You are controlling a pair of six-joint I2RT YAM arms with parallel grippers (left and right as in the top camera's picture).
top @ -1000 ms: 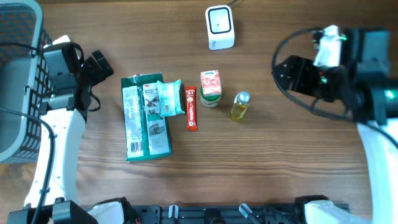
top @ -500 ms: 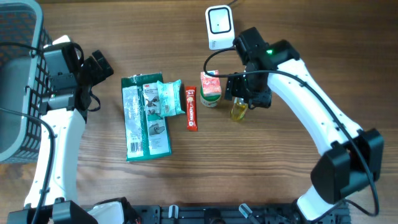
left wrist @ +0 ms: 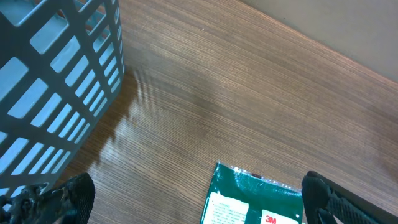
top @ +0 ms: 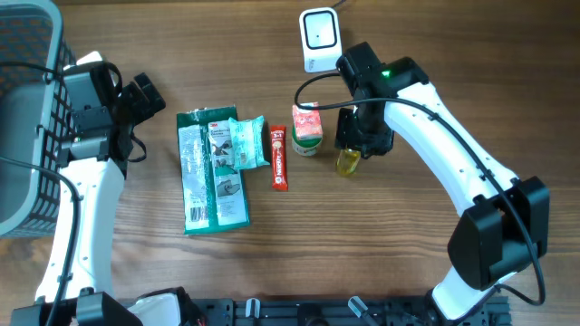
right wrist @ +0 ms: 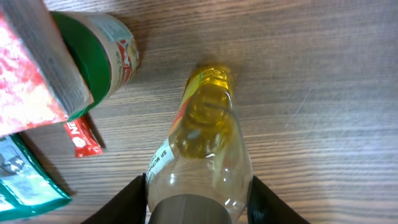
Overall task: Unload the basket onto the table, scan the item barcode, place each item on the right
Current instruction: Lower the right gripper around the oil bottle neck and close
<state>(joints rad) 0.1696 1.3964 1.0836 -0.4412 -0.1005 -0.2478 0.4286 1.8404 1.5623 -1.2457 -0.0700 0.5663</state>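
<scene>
**Step in hand:** grasp of the item, not yet lifted.

1. Right claw: jaws stood narrow, one on each side of the item near its cap. Pads looked at or against its sides, but a firm hold could not be told.
2. Small clear bottle of yellow liquid, grey cap, white label: stood upright on the brown wooden table, between the jaws, base pointing away from the claw.
3. Red, white and green small carton: just beside the claw, to its left, apart from the bottle.
4. Slim red sachet: next leftward, near the carton.
5. Small teal packet: farther left, overlapping the flat dark-green packet.
6. White box-shaped scanner: beyond the claw, slightly left, well apart from the bottle.
7. Left claw: far to the left, jaws wide, holding nothing.
8. Grey plastic lattice basket: farthest left.

**Next move, as judged:** secure the squeeze and raise the bottle clear of the carton. Carry it toward the scanner and turn it so the label faces the scanner's window. No barcode was visible. The round, smooth body may roll or slip in a light grip.
</scene>
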